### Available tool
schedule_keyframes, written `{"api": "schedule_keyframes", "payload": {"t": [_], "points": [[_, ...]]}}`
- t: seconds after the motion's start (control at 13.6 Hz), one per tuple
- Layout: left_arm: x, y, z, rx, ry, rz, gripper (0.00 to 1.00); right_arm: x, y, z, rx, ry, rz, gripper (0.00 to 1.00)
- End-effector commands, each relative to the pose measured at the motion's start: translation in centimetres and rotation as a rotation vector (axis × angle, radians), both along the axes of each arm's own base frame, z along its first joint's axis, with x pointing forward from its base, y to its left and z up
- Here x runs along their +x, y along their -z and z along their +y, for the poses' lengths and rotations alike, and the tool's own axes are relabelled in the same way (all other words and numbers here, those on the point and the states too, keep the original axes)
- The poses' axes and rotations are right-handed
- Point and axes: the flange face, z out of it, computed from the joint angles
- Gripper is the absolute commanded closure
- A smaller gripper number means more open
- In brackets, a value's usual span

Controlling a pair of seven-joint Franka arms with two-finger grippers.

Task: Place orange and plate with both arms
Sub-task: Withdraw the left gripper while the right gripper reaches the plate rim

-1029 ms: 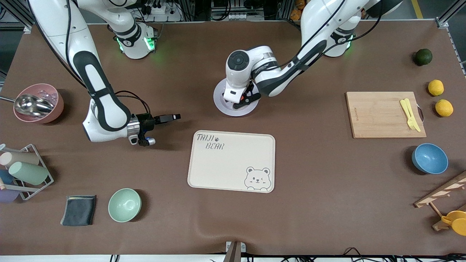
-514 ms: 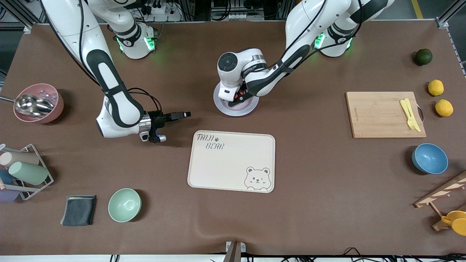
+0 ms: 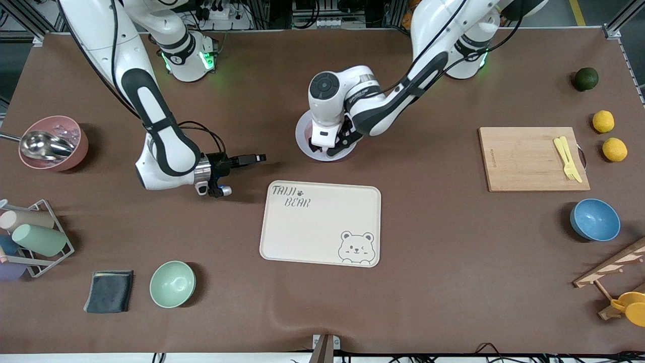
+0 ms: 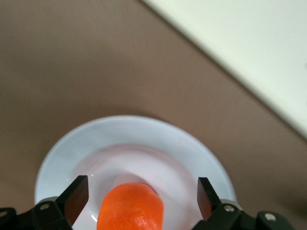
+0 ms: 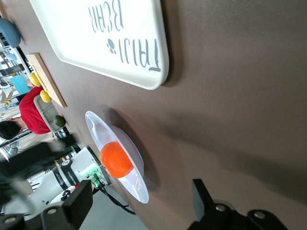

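Nearest the front camera of the things that matter is the cream bear-print tray (image 3: 320, 223), lying flat at the middle of the counter (image 3: 453, 302) with nothing on it. Just farther from the camera than the tray, and apart from it, sits the plate (image 3: 305, 145), and the orange (image 4: 130, 208) rests in its well.

The left end effector (image 4: 139, 196) hangs directly over the plate. Its fingers stand wide apart, one on each side of the orange with clear gaps showing, so it grips nothing and the fruit lies free on the plate.

The right end effector (image 3: 249, 159) hovers low over bare counter toward the right arm's end, near the tray's corner. Its fingers are spread wide and hold nothing. They point sideways along the counter toward the plate, and the right wrist view looks along the surface at the plate's rim (image 5: 98, 125) edge-on, with the orange sitting above it.

The relation that counts, as I judge it, is that the plate lies straight ahead along the right end effector's pointing axis, well apart from it, with open counter between. A level advance would bring the rim between its fingers. The left end effector is nearer, yet sits above the well and would need to lift clear first.
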Motion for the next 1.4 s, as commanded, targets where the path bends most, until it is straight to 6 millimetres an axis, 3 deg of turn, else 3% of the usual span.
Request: {"api": "schedule_keyframes", "payload": {"t": [0.0,0.15,0.37,0.59,0.66,0.96,1.18,1.32], "points": [[2.8,-7.7,3.6,-0.004,-0.047,-0.076,0.00,-1.8,0.2,0.8,0.054,0.014,-0.053,0.09],[6.4,-12.0,7.8,0.002,-0.006,-0.124,0.00,-2.7,0.4,2.4,0.068,0.010,-0.050,0.10],[13.2,-18.1,16.0,-0.057,0.058,-0.163,0.00,-4.4,1.1,6.5,0.044,0.036,-0.106,0.20],[18.3,-22.5,23.1,-0.105,0.056,-0.169,0.00,-5.2,1.8,7.1,0.051,0.030,-0.123,0.25],[19.3,-23.2,25.0,-0.112,0.072,-0.180,0.00,-5.7,2.2,7.2,0.056,0.041,-0.115,0.27],[20.9,-26.6,28.4,-0.082,0.154,-0.180,0.00,-6.8,2.9,8.1,0.071,0.044,-0.107,0.34],[22.1,-27.2,32.3,-0.076,0.227,-0.175,0.00,-7.3,3.3,8.0,0.074,0.035,-0.109,0.40],[21.7,-28.9,33.2,-0.039,0.264,-0.203,0.00,-8.2,3.6,9.2,0.097,0.044,-0.116,0.40]]}}
